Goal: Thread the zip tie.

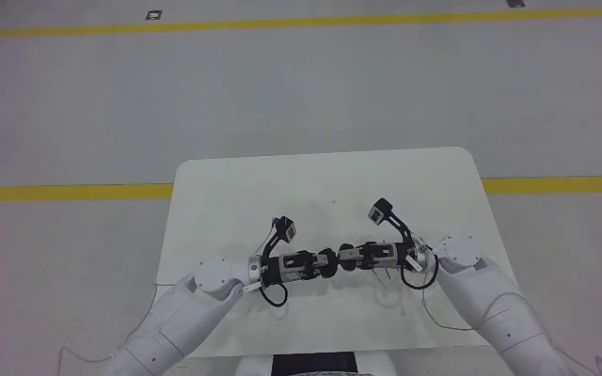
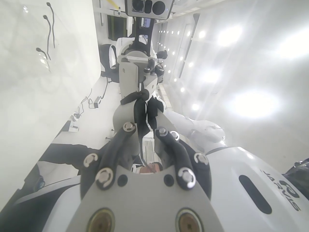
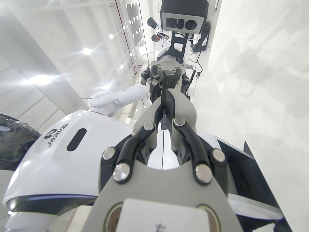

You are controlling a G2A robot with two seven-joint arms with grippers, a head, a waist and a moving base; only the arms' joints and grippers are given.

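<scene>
The left gripper point(image 1: 326, 264) and right gripper point(image 1: 349, 256) meet tip to tip above the near middle of the white table point(image 1: 282, 188), well clear of its surface. Between them is the zip tie point(image 3: 165, 90), a thin black strip. Its long axis lies along the line joining the two tips, so it runs side to side across the table. The right gripper's fingers are pressed together on one stretch of the strip, and the left gripper's fingers pinch it from the opposite end. Three spare ties point(image 2: 50, 28) lie flat on the table, apart from the grippers.
</scene>
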